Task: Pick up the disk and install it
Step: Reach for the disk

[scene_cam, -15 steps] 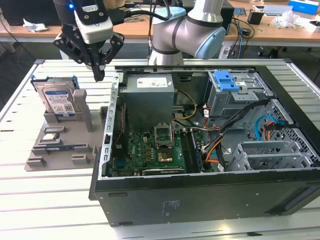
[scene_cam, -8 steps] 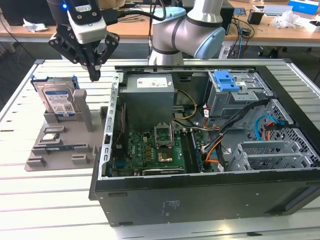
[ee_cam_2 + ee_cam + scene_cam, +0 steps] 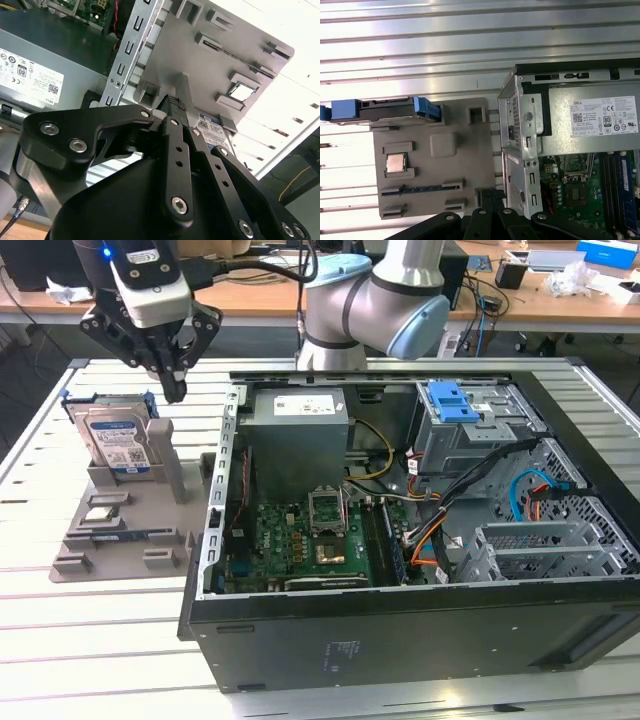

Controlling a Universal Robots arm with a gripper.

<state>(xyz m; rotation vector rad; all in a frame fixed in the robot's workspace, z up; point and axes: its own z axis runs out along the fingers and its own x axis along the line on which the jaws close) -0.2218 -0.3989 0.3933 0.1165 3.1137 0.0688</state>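
Disk (image 3: 115, 440): you find it standing on edge at one end of the grey tray (image 3: 130, 512). Gripper (image 3: 173, 388): fingers pressed together, holding nothing, above the tray near the disk's top edge. Computer case (image 3: 400, 632): beside the tray.

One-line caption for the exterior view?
Gripper poised near the upright disk on the grey fixture, beside the open computer case.
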